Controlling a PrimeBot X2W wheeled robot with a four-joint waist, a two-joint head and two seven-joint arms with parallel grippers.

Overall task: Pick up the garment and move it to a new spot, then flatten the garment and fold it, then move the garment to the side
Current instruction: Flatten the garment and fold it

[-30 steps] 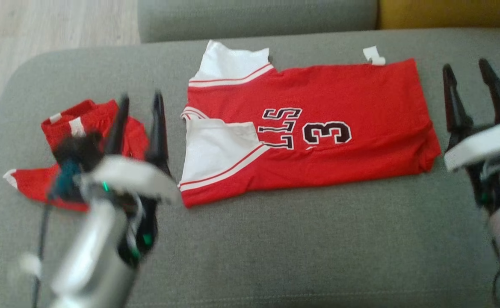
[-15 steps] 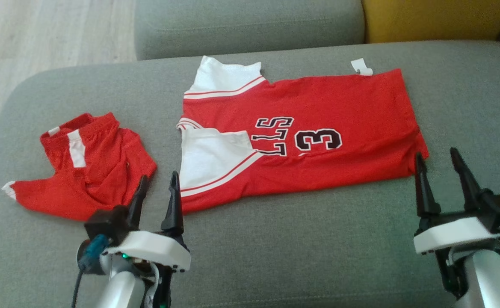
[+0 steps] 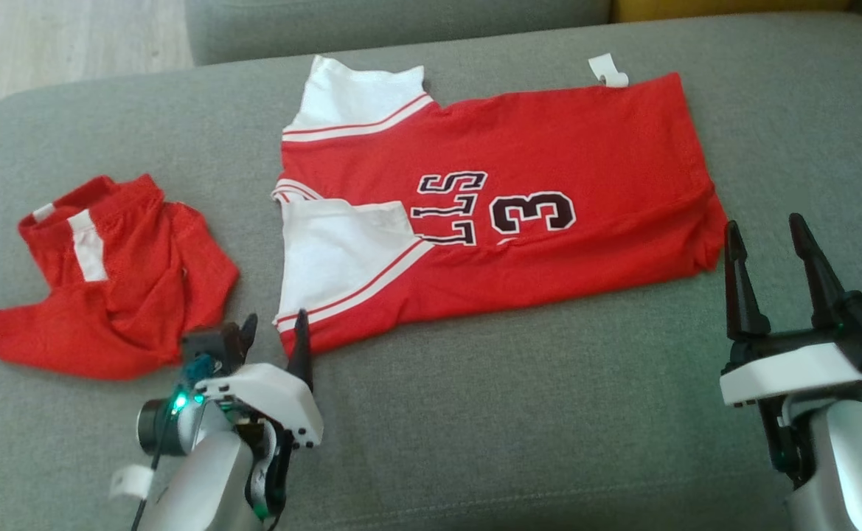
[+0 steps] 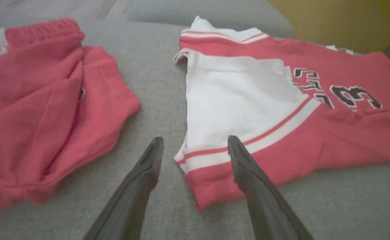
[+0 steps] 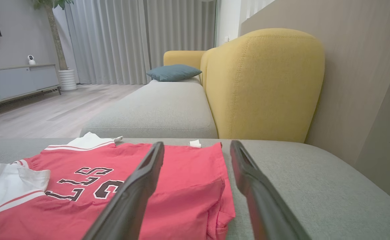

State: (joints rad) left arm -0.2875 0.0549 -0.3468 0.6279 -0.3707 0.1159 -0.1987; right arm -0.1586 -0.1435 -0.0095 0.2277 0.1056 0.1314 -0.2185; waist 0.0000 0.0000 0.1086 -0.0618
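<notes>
Although the red jersey (image 3: 489, 214) already lies spread on the grey cushion (image 3: 512, 413), it is not yet a finished fold. It rests sideways to the robot, collar end to the left and hem to the right, with one white sleeve laid in over the chest beside the lettering. Its cloth is mostly smooth, with some rumpling at the near hem corner. A small white tag (image 3: 607, 70) sticks out at the jersey's far hem edge.

Moving and flattening look done and a first fold perhaps begun. Folding it shorter and shifting it aside appear to remain.

The left gripper (image 3: 276, 317) sits at the jersey's near collar-end corner, jaws apart and empty, and in the left wrist view that corner lies between the fingers. The right gripper (image 3: 763, 221) stands just beside the near hem corner, jaws likewise apart, holding nothing. Crumpled red shorts (image 3: 106, 287) lie left of the jersey, apart from it.
</notes>
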